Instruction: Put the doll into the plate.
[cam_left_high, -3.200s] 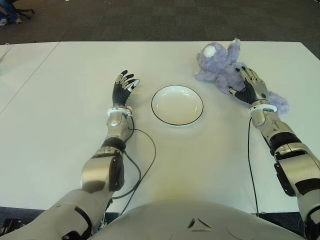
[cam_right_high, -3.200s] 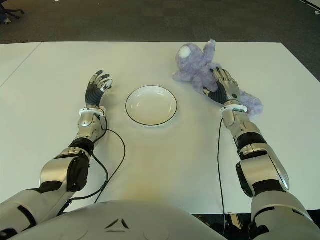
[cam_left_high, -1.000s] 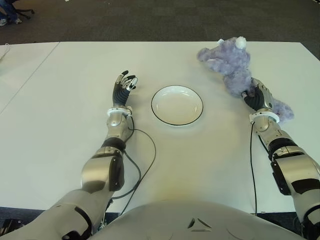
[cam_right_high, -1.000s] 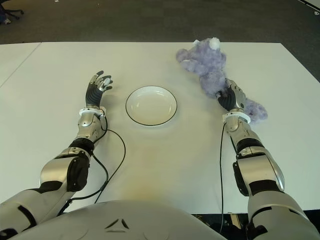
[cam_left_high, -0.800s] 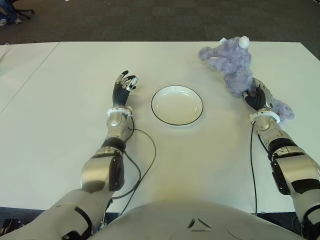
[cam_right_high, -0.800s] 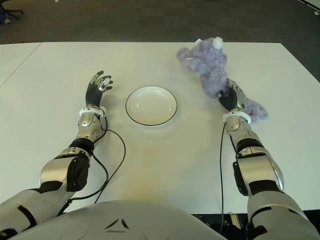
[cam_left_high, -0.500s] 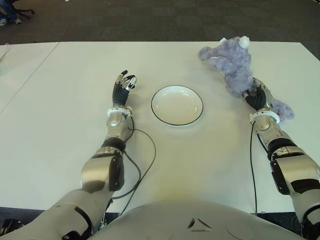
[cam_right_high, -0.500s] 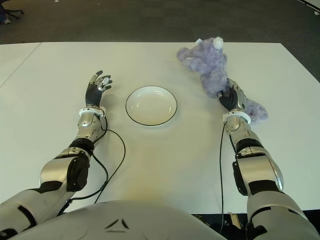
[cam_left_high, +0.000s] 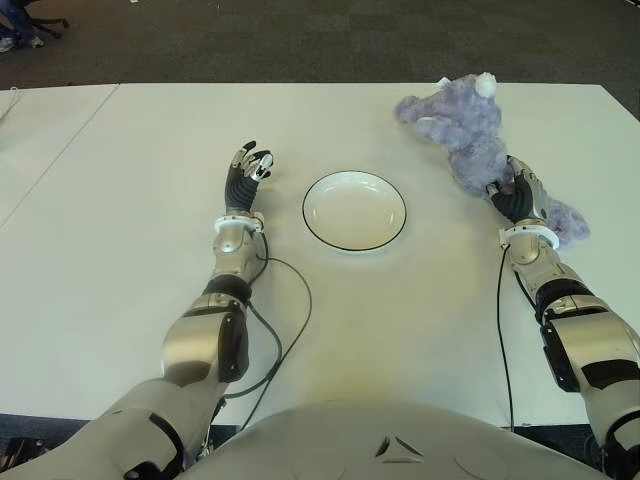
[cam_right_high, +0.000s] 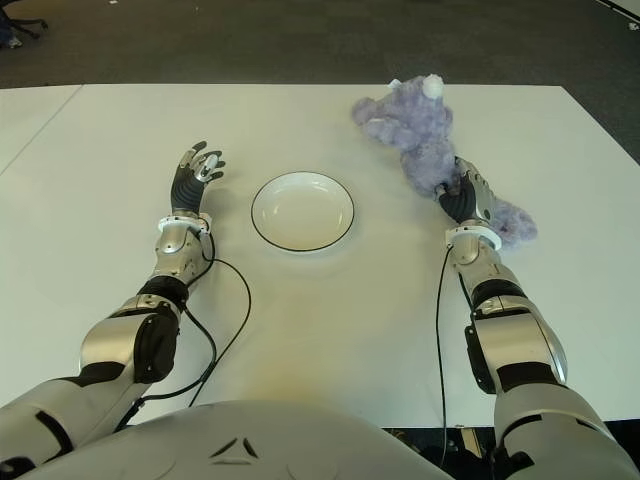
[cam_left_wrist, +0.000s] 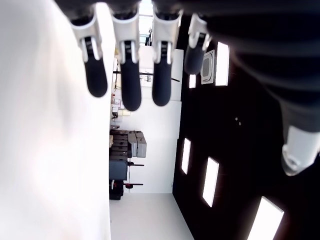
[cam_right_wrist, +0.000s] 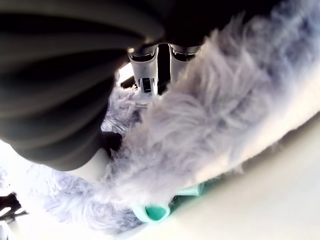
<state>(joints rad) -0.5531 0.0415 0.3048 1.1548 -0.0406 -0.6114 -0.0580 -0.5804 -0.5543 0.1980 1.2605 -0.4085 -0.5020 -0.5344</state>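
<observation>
Lilac plush marks the doll (cam_left_high: 468, 130), which lies at the far right of the white worktop (cam_left_high: 120, 230), well apart from the white plate (cam_left_high: 354, 210) at centre. Our right hand (cam_left_high: 515, 195) sits on the doll's lower body, fingers (cam_right_wrist: 143, 70) curled into the fur — the right wrist view shows pile pressed against the palm, so we judge the grasp closed on the doll. Our left hand (cam_left_high: 245, 172) shows to the left of the plate, fingers (cam_left_wrist: 125, 75) relaxed and holding nothing.

For this step we recommend lifting until the trailing head clears the worktop, then carrying leftward and lowering over the plate's middle — the soft body will sag, so we should release only once most of it is inside the rim.

Hard to make out: how many fingers actually pinch the doll, since fur covers them; a teal piece (cam_right_wrist: 152, 212) beneath the plush, which we cannot identify; whether the doll's head touches the worktop.
</observation>
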